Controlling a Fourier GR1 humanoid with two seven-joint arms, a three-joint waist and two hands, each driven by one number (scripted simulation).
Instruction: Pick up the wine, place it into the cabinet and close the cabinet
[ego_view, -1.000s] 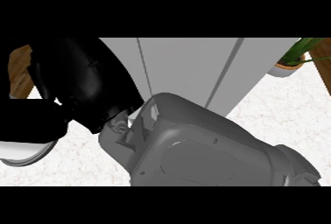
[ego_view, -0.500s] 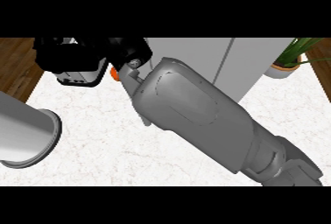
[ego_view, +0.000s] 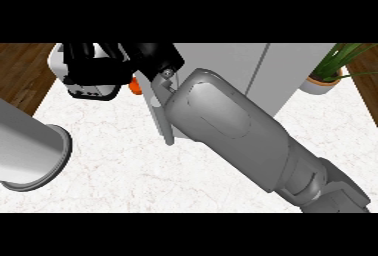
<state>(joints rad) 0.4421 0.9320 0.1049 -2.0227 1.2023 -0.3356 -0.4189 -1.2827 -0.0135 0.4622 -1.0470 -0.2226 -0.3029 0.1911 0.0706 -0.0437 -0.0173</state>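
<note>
You're seeing the right hand (ego_view: 156, 54) sitting against the cabinet (ego_view: 221, 62) | its grip: you cannot tell

One head view looks steeply down on the counter (ego_view: 148, 170), facing the cabinet (ego_view: 221, 60) at its far side, with floor (ego_view: 22, 70) showing upper left and a plant (ego_view: 328, 75) upper right. It sits very near, so the right forearm (ego_view: 236, 135) crosses the middle and fills much of the frame.
</note>
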